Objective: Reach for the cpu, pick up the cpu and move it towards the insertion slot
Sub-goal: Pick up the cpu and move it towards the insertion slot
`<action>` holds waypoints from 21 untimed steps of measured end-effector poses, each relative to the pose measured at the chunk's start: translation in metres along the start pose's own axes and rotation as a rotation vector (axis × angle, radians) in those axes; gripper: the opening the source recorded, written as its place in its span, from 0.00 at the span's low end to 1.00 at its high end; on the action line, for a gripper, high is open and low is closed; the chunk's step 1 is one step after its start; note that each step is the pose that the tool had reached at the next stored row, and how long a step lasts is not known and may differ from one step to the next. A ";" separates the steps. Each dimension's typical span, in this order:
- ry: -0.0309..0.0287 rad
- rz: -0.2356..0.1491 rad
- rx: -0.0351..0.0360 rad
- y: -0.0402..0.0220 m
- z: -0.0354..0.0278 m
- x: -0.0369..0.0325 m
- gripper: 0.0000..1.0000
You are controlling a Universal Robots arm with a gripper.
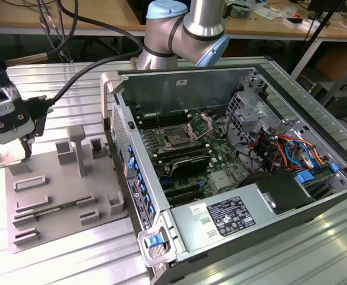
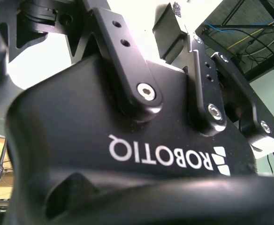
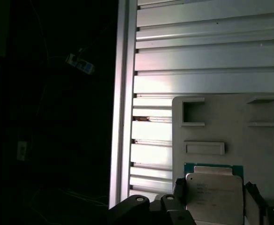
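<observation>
square cpu (image 3: 214, 194), dull silver lid, green rim | lid print too tiny to read | fingers (image 3: 178, 190) clamped on it

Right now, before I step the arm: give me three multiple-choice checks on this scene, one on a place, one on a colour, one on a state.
1. Where is the small flat square silver-topped cpu?
A. at the grey plastic fixture plate with square recesses
B. on the long memory slots
C. on the power supply

2. What colour is the row of plastic clips on the open metal computer case?
A. red
B. blue
C. yellow

3. The square metal-framed insertion slot is:
A. under a cooler
B. filled with a chip
C. empty, dark centre showing

Answers:
1 A: the first wrist view has the cpu against the grey plate.
2 B: the clips are blue in the exterior view.
3 C: the slot's dark centre is bare in the exterior view.
</observation>
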State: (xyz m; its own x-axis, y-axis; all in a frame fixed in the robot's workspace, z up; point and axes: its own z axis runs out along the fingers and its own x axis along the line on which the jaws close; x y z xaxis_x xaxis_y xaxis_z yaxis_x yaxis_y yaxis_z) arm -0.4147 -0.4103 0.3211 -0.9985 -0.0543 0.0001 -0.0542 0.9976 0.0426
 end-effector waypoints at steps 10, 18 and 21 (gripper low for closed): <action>0.0000 0.000 -0.0001 0.0003 -0.0077 0.0000 0.55; 0.0000 0.000 -0.0001 0.0006 -0.0136 0.0000 0.55; -0.0001 0.000 -0.0001 0.0007 -0.0153 0.0000 0.55</action>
State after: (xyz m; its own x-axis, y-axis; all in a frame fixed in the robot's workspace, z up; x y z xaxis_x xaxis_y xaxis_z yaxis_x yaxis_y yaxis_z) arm -0.4147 -0.4103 0.3364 -0.9985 -0.0543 0.0000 -0.0542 0.9976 0.0428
